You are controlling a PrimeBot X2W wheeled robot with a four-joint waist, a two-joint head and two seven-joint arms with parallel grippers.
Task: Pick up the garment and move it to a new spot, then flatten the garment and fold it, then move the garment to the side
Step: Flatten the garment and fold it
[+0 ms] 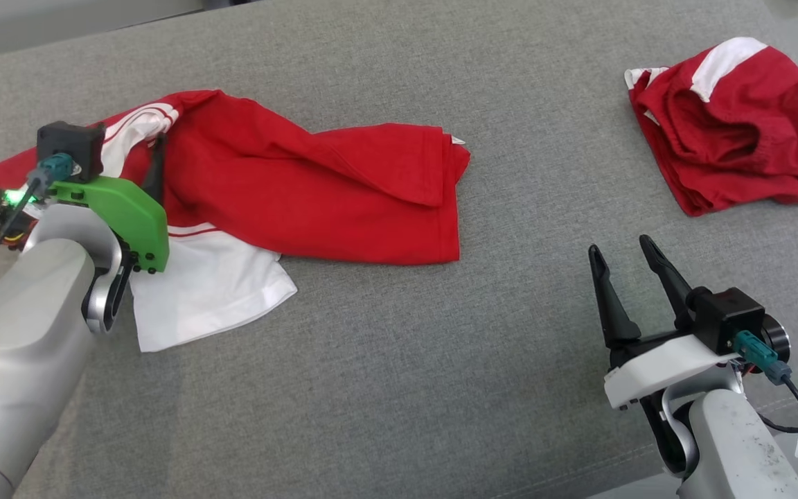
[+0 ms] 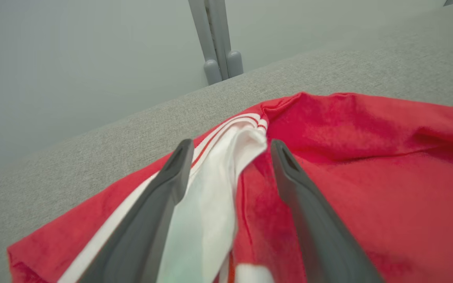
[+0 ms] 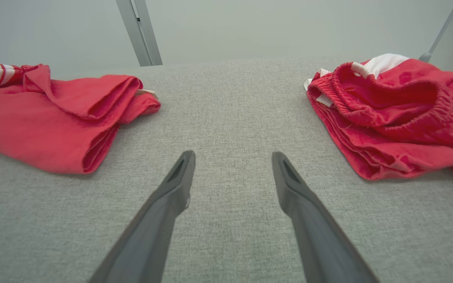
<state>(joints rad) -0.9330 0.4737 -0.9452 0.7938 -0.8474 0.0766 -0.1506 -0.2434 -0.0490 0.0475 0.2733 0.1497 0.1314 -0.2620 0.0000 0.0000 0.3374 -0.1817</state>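
Two red pieces of clothing lie well apart on a grey woven surface (image 1: 399, 360) in the head view. The garment (image 1: 316, 187), soft red knit with a white panel and thin stripes, is crumpled at the left. Folded shorts (image 1: 731, 132) sit at the far right. The left gripper (image 1: 153, 163) is over the garment's striped end, mostly hidden by its green mount. The right gripper (image 1: 619, 246) hovers over bare surface, fingers spread

From the left wrist, the long dark fingers stand apart, straddling a raised white fold with nothing clamped. The nearest cloth is blurred. A pale metal post (image 2: 218, 39) rises beyond the surface's edge

From the right wrist, the spread fingers point between the two pieces. The shorts' gathered elastic waistband is plain, and the garment's layers show edge-on, its white part cut off at the left
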